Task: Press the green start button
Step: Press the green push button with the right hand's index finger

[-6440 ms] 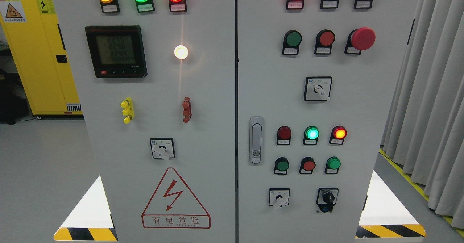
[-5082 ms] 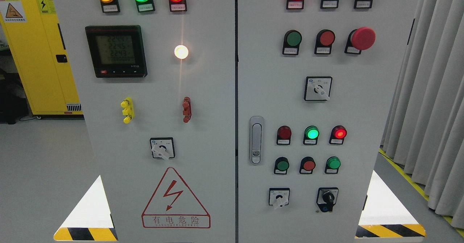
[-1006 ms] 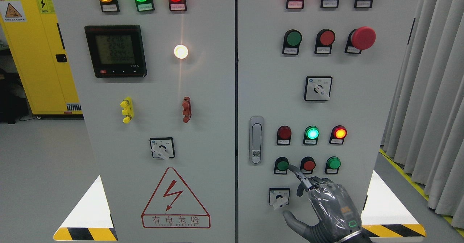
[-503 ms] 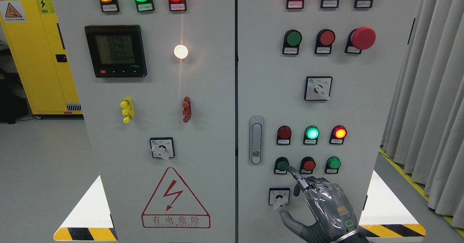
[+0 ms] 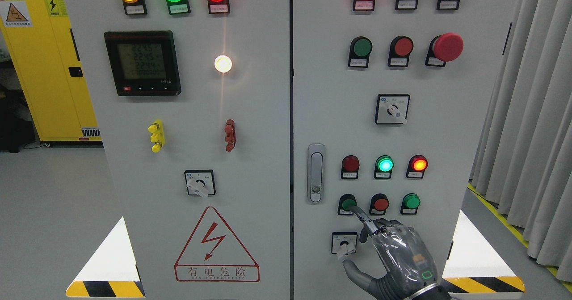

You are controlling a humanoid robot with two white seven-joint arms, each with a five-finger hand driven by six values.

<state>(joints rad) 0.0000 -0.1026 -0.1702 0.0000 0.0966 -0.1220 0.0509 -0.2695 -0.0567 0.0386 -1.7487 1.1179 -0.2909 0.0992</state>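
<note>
- The robot's right hand (image 5: 402,257) rises from the lower right of a grey control cabinet (image 5: 268,112), index finger (image 5: 364,217) stretched out and its tip touching the green start button (image 5: 346,203).
- The hand's other fingers are curled in and hold nothing; the thumb sticks out to the left, below a small rotary switch (image 5: 344,242).
- The green start button sits at the left of a row of three on the cabinet's right door, beside a red button (image 5: 380,203) and another green button (image 5: 410,201).
- Above that row, a green lamp (image 5: 384,164) and a red lamp (image 5: 418,163) glow.
</note>
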